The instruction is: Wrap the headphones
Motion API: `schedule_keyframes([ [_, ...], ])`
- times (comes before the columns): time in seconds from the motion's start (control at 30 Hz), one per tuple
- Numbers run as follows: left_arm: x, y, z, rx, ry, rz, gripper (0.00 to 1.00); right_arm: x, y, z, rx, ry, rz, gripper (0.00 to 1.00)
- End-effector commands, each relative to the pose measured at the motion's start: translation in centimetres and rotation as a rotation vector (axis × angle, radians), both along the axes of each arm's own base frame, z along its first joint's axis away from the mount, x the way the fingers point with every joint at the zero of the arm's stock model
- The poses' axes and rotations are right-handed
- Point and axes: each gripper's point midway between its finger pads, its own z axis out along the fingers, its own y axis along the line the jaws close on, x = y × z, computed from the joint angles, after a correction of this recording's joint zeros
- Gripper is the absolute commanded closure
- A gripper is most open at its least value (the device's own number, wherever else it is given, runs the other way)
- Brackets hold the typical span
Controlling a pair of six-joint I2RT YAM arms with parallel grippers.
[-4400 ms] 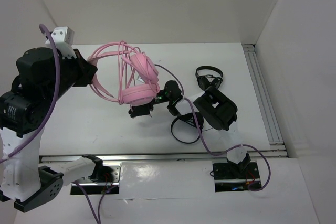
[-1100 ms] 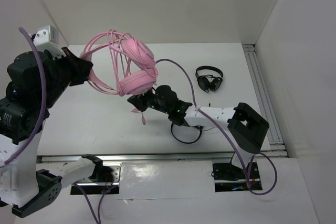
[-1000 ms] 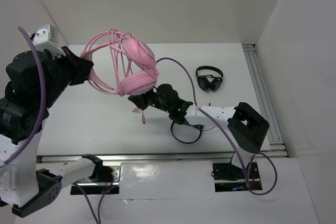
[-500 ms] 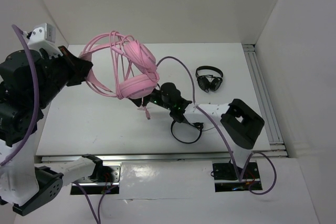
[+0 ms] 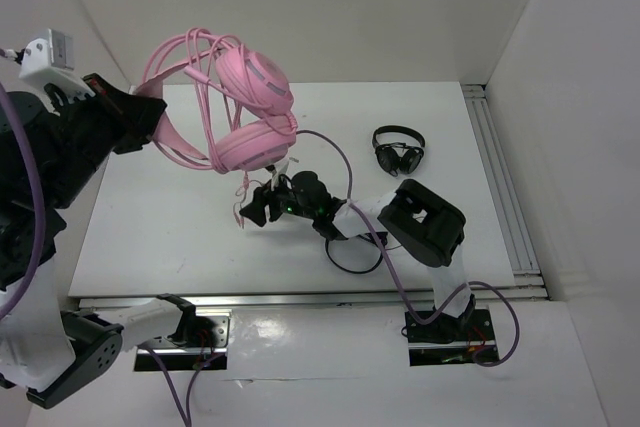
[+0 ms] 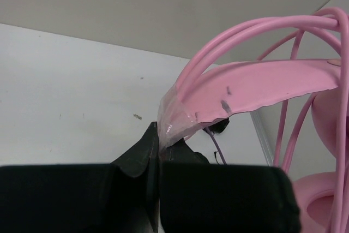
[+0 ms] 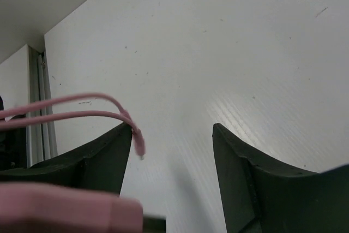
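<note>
Two claws: left claw (image 6: 158,137) clamps the headphones (image 5: 255,82) aloft, right claw (image 7: 172,130) gapes below.

1. Left arm (image 5: 55,147) is raised high on the left; its gripper (image 5: 150,112) points right, jaws pinched tight on the headphones (image 5: 250,142).
2. Right arm (image 5: 425,222) folds low and stretches left; its gripper (image 5: 256,207) has jaws spread apart.

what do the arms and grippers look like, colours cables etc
Both arms have black joint housings and white links: left arm, right arm. A purple cable loops along each. The left gripper and right gripper have black, tapered fingers. A white camera block sits on the left wrist.
</note>
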Motion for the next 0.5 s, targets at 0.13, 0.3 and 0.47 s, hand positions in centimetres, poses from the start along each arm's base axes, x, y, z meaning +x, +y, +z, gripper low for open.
schedule_keyframes([
  [0.13, 0.2, -0.6, 3.9, -0.12, -0.139, -0.014, 1.0, 0.7, 0.4, 4.3, 0.098, -0.088, -0.007, 0.27],
  [0.3, 0.0, -0.6, 4.0, -0.123, -0.147, -0.014, 1.0, 0.5, 0.3, 6.4, 0.152, -0.115, 0.024, 0.25],
  [0.47, 0.4, -0.8, 3.6, -0.128, -0.136, -0.014, 1.0, -2.2, 0.5, 8.4, 0.272, -0.135, 0.15, 0.25],
])
